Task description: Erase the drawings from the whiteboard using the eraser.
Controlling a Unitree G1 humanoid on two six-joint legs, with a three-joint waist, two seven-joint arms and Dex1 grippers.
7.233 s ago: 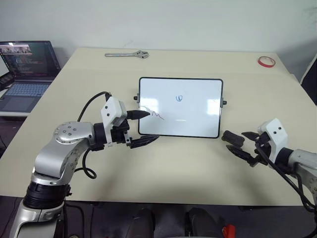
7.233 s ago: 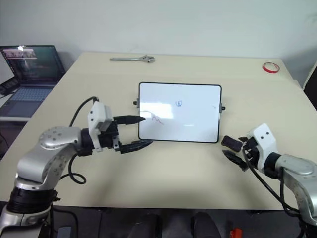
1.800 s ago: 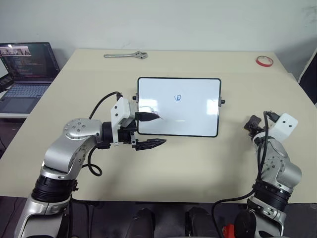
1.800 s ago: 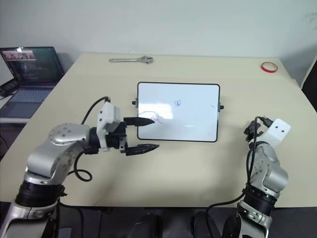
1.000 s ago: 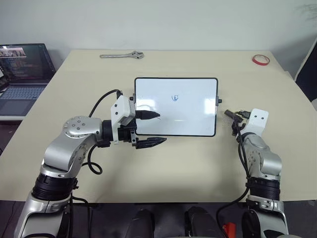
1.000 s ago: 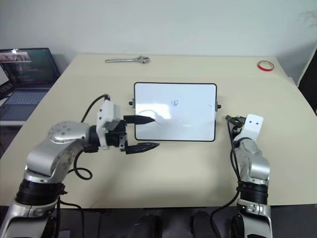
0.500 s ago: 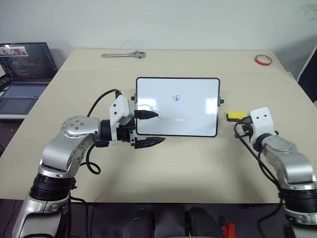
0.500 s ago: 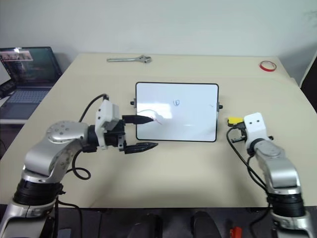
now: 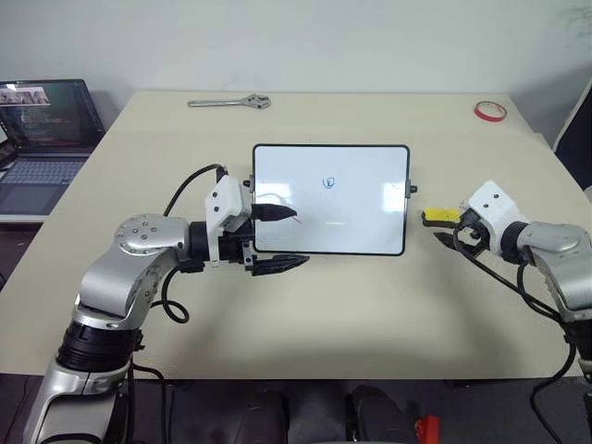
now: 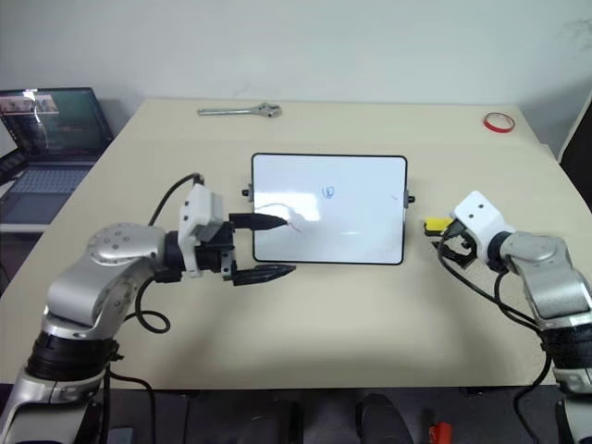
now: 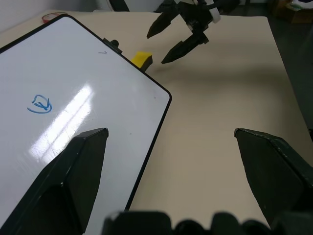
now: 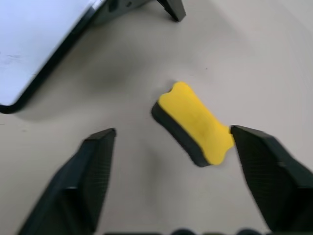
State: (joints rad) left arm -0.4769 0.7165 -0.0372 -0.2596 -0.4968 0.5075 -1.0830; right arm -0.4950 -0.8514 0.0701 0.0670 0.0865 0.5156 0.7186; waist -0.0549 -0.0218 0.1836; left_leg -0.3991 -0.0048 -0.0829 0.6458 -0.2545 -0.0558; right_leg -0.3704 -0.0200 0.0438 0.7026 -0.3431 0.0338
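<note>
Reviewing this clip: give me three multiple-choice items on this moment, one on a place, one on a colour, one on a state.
1. Where does the eraser lie?
A. on the whiteboard
B. on the table, right of the whiteboard
C. beside the wrench

2. What colour is the drawing at the board's middle?
A. blue
B. green
C. black

3. The right end effector is:
A. shut on the eraser
B. shut, holding nothing
C. open, eraser unheld

Key: 1 B, it rests off the board's right edge. 2 A, a blue squiggle. 3 C, its fingers stand apart, the eraser lying between them untouched.
</note>
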